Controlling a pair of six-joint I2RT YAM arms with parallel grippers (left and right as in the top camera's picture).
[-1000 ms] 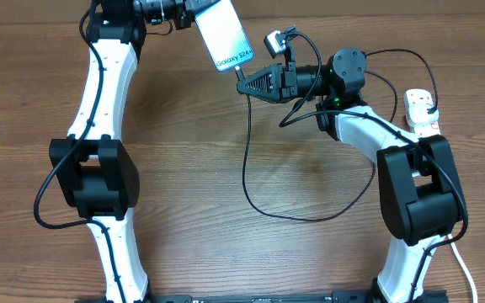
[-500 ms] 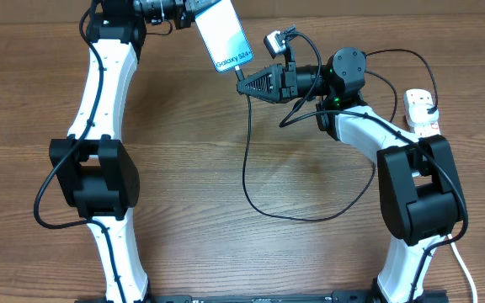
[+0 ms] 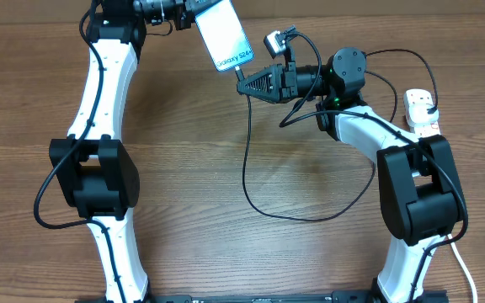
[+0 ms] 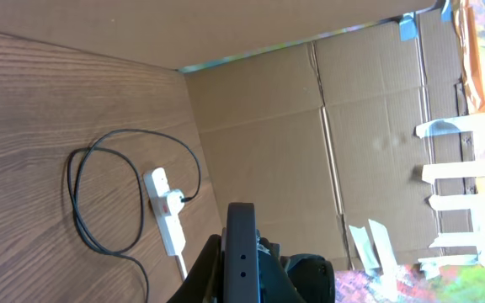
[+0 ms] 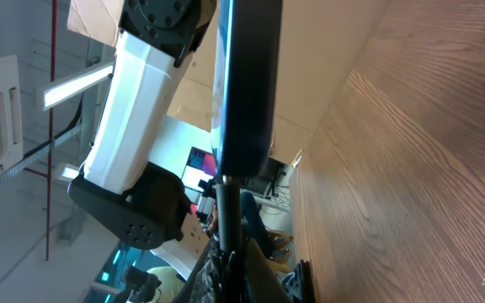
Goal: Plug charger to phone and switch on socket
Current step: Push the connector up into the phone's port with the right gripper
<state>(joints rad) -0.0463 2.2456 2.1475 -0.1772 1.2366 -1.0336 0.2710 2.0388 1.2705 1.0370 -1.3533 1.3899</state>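
My left gripper (image 3: 194, 12) is shut on the phone (image 3: 223, 35) and holds it raised at the far middle of the table, its light blue screen up and the "Galaxy" end toward my right gripper. In the left wrist view the phone's dark edge (image 4: 241, 257) stands between the fingers. My right gripper (image 3: 244, 83) is shut on the charger's connector tip, which meets the phone's lower end (image 5: 227, 181). The thin black charger cable (image 3: 251, 181) loops down over the table and back toward the socket (image 3: 421, 111), a white power strip at the far right, with a white plug (image 4: 181, 199) in it.
Cardboard walls (image 4: 377, 101) stand behind the table's far edge. The power strip's white cord (image 3: 470, 273) runs down the right side. The bases of both arms (image 3: 99, 177) stand on the near half of the wooden table (image 3: 192, 219).
The phone has not moved. Both arms are still.
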